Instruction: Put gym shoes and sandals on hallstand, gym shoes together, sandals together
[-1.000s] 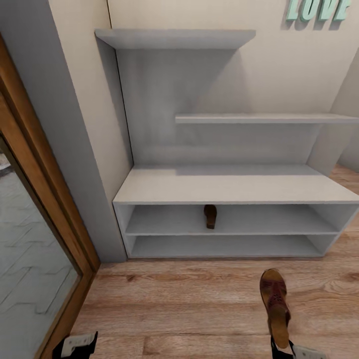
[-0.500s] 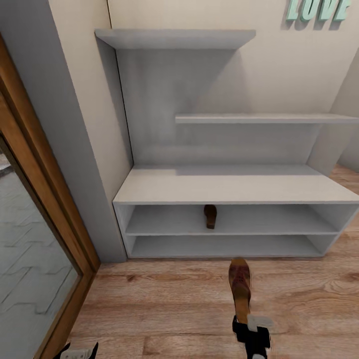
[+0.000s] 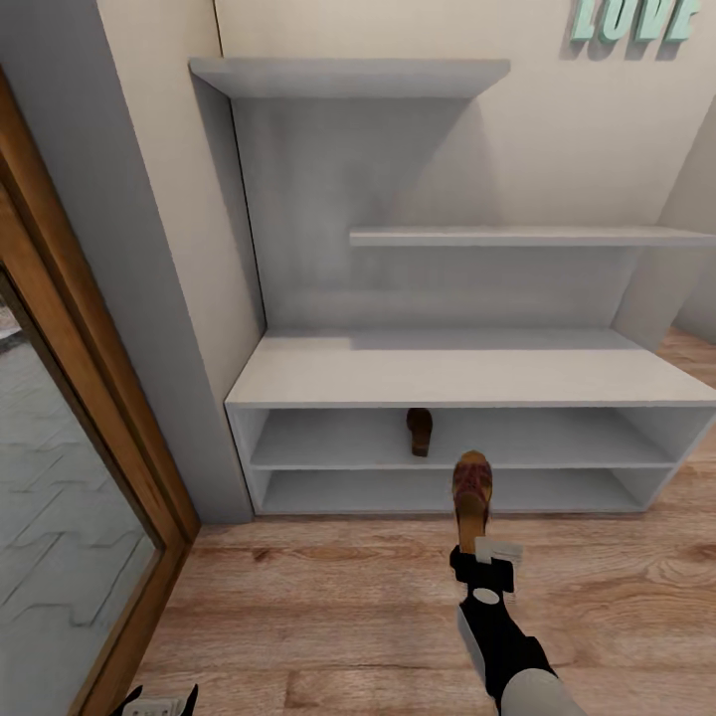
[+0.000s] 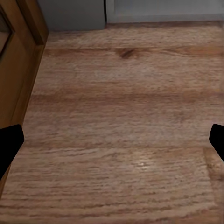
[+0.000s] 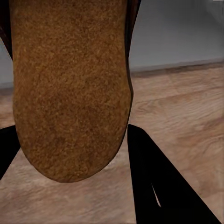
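A brown sandal point(image 3: 471, 494) hangs toe-forward in front of the hallstand point(image 3: 467, 373), held by its heel in my right gripper point(image 3: 481, 553), which is shut on it. In the right wrist view its tan sole point(image 5: 70, 88) sits between the black fingers point(image 5: 158, 182). The other sandal point(image 3: 420, 431) lies on the hallstand's upper low shelf, just left of and beyond the held one. My left gripper point(image 4: 112, 144) stands open over the bare corridor floor point(image 4: 121, 121); its housing point(image 3: 154, 704) sits at the head view's bottom left. The gym shoes are out of view.
A wooden door frame with a glass panel point(image 3: 80, 447) runs along the left, with a grey wall corner point(image 3: 149, 298) between it and the hallstand. Two floating shelves point(image 3: 527, 237) hang above the flat top. Green letters point(image 3: 631, 18) are on the wall.
My right arm has carried the sandal forward and leftward, from the lower right of the floor up to the front of the hallstand's low shelves. The left arm has drawn back a little.
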Motion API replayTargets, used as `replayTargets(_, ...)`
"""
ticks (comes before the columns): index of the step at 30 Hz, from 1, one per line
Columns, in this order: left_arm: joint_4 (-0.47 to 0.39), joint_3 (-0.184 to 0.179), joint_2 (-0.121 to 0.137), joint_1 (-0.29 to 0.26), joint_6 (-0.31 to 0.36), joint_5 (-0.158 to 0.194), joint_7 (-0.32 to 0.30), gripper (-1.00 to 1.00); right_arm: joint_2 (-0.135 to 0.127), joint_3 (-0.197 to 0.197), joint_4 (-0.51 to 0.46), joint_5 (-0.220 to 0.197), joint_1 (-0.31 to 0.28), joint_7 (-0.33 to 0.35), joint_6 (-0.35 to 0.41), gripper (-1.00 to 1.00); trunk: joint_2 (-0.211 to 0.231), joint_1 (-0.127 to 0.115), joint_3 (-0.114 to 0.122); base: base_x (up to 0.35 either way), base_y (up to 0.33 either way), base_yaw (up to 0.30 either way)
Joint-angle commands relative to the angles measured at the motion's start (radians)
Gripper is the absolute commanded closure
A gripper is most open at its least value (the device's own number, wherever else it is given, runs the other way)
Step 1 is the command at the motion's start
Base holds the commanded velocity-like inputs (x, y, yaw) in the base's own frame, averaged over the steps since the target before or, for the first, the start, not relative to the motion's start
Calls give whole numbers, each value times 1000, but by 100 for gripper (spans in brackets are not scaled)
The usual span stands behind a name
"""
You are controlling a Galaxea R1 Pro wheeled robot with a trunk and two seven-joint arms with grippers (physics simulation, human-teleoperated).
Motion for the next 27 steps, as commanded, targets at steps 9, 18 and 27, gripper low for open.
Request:
replayTargets(9,3,2,-4,0,-1,9,-10,-100,1,55,-2,-19,-60,3,-6,100,0,0,-1,0,0,0)
replayTargets(18,-1,-3,-7,-1,-1,1,-28,-100,1,157,36,-23,-62,6,-8,100,0,0,-1,0,0,0)
replayTargets(27,-2,-2,-6,-2,2,-4,-192,-100,1,159,132,-25,-62,6,-12,100,0,0,-5,0,0,75)
